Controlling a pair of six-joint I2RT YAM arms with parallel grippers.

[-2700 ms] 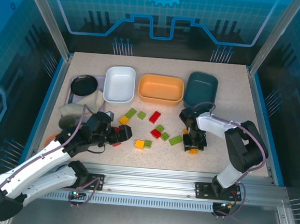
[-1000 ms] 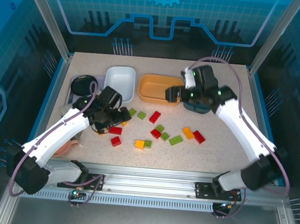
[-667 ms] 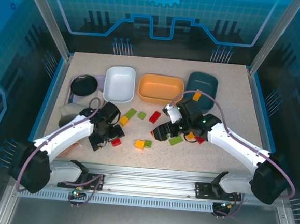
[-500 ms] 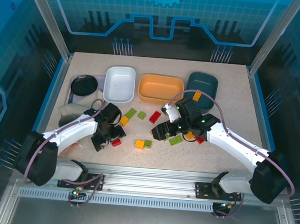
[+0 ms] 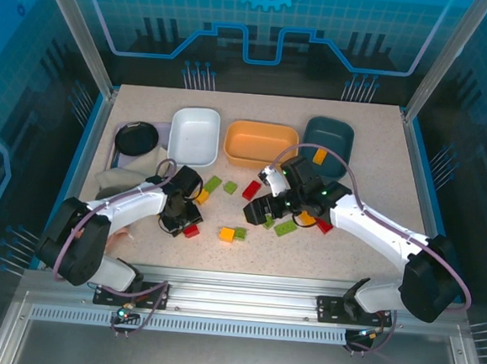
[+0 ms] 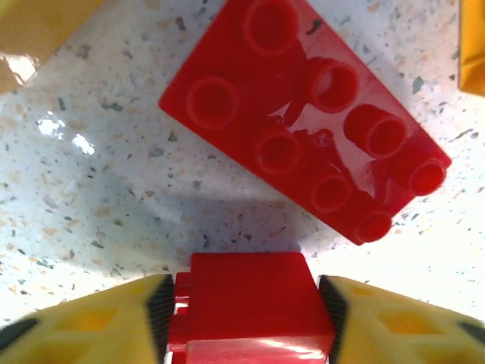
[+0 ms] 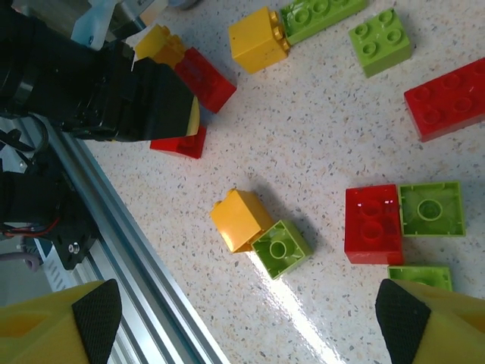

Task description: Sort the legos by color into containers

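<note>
My left gripper (image 6: 250, 315) is closing on a small red brick (image 6: 248, 307) down at the tabletop. A longer red brick (image 6: 303, 159) lies just beyond it. In the top view the left gripper (image 5: 188, 220) is left of centre. My right gripper (image 7: 250, 318) hangs wide open above a yellow brick (image 7: 241, 218) touching a green brick (image 7: 280, 248), with nothing between its fingers. Red (image 5: 251, 190), green (image 5: 285, 227) and yellow (image 5: 201, 195) bricks are scattered mid-table. At the back stand the white bowl (image 5: 194, 136), the orange bowl (image 5: 262, 145) and the teal bowl (image 5: 328, 142), which holds a yellow-orange brick (image 5: 319, 157).
A black round dish (image 5: 135, 138) sits at the back left, with crumpled cloth (image 5: 119, 181) in front of it. The two grippers are close together over the brick pile. The aluminium rail (image 5: 243, 300) runs along the near edge.
The right arm went to the teal bowl, left a yellow-orange brick there and came back over the pile. The left gripper swung down onto the red bricks and is closing on the small one.
</note>
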